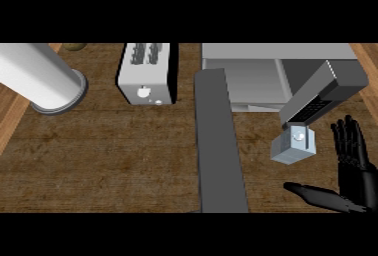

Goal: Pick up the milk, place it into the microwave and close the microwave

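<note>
The milk [293,145] is a small pale blue-grey carton with a white cap, standing on the wooden counter just in front of the microwave's keypad panel [319,95]. My right hand [355,175] is open to the right of the carton, fingers straight and pointing away, thumb stretched out low toward the left; it does not touch the carton. The microwave [251,82] stands at the back right with its cavity exposed. Its grey door [220,150] is swung wide open and runs down the middle of the view. My left hand is out of sight.
A white toaster [146,74] stands at the back, left of the microwave's door. A large white cylinder [38,75] stands at the far left. A small olive object [72,47] shows at the top edge. Bare wooden counter [111,160] stretches across the left half.
</note>
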### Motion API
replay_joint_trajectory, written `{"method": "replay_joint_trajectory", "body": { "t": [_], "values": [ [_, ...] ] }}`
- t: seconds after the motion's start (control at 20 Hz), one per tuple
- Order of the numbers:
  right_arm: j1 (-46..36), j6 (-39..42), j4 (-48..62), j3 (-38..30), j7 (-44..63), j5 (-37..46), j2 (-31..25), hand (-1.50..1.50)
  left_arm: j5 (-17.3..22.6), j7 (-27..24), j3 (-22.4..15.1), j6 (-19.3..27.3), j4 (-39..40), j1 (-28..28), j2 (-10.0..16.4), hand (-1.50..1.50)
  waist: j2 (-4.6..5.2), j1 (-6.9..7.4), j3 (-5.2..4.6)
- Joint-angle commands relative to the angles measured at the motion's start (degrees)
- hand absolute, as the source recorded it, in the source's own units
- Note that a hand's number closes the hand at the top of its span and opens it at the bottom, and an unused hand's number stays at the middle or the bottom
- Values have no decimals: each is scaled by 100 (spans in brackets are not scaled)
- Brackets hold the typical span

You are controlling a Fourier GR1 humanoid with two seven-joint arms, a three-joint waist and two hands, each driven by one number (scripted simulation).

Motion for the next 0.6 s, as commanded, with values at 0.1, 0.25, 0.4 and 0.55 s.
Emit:
{"method": "replay_joint_trajectory", "body": {
  "t": [0.1,0.25,0.4,0.55],
  "values": [
    [-82,254,1317,-418,-923,-117,-235,-150,-72,170,77,1,-20,-233,-31,-150,3,-14,1],
    [-238,120,1634,-364,-1227,40,-150,-150,503,250,537,-388,-99,95,65,-150,-2,3,-1],
    [-462,126,2220,-359,-1552,96,-159,-150,613,580,604,-184,-89,-201,111,-150,0,-3,0],
    [-1141,66,3157,-463,-1780,172,-279,-150,429,642,536,-80,-191,-293,32,-150,5,21,1]
  ]
}}
